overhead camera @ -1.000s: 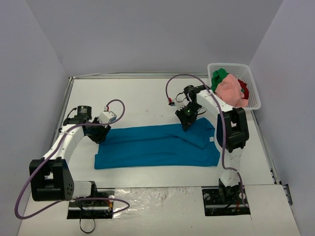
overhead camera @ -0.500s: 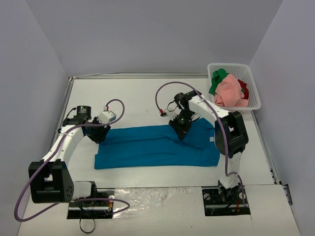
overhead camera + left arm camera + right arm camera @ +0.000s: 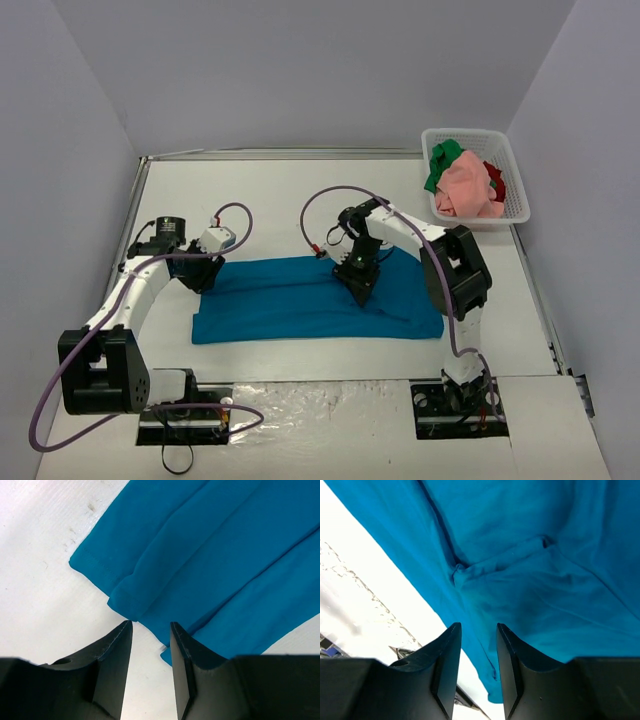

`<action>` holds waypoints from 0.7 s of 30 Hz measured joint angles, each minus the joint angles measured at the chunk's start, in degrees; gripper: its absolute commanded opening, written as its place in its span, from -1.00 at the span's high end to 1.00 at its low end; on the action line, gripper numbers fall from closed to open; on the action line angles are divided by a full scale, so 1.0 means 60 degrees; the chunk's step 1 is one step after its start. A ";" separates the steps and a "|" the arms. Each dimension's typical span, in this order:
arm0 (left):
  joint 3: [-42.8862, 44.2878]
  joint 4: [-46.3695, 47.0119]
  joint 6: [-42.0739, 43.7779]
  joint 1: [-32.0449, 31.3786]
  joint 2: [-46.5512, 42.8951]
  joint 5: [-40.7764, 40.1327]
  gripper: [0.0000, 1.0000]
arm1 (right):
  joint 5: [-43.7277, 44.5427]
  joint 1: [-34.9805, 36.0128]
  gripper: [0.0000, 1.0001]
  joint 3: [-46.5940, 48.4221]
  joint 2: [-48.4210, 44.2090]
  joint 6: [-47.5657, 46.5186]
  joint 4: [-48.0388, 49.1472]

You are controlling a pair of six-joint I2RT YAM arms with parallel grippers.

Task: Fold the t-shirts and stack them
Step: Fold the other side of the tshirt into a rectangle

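The teal-blue t-shirt (image 3: 290, 305) lies flat on the white table (image 3: 280, 200) as a long folded band. My left gripper (image 3: 205, 275) hovers at its far left corner, open, with bare table and a shirt corner (image 3: 125, 600) showing in the gap of the gripper (image 3: 150, 625). My right gripper (image 3: 360, 290) stands over the middle of the shirt (image 3: 530, 565), open (image 3: 478, 626), nothing between its fingers. Pink (image 3: 468, 188), green (image 3: 443, 160) and red (image 3: 496, 180) t-shirts sit heaped in the basket.
The white mesh basket (image 3: 520, 205) stands at the far right corner of the table. Grey walls close in the sides and back. Both arm bases sit on a foil-covered strip (image 3: 320, 405) at the near edge.
My right gripper has moved left and nearer, from the shirt's far right part to its middle, and has opened. The cloth there now lies flatter. The left arm has stayed put.
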 measured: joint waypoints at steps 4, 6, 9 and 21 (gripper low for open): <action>-0.0004 -0.0004 -0.0040 0.0000 0.0000 0.0000 0.30 | -0.0022 0.0044 0.38 -0.0018 0.0240 -0.0073 -0.0011; -0.0004 -0.0004 -0.0040 0.0000 -0.0007 -0.0004 0.30 | -0.0025 0.0044 0.36 0.0022 0.0244 -0.0080 -0.0058; -0.0004 -0.0011 -0.0044 0.0000 -0.0106 -0.0025 0.30 | -0.0033 0.0044 0.35 0.0506 0.0266 -0.0109 -0.0317; 0.0215 -0.0066 0.0029 0.0000 0.0324 0.0215 0.29 | -0.0004 0.0044 0.33 0.3075 0.1552 -0.0135 -0.0612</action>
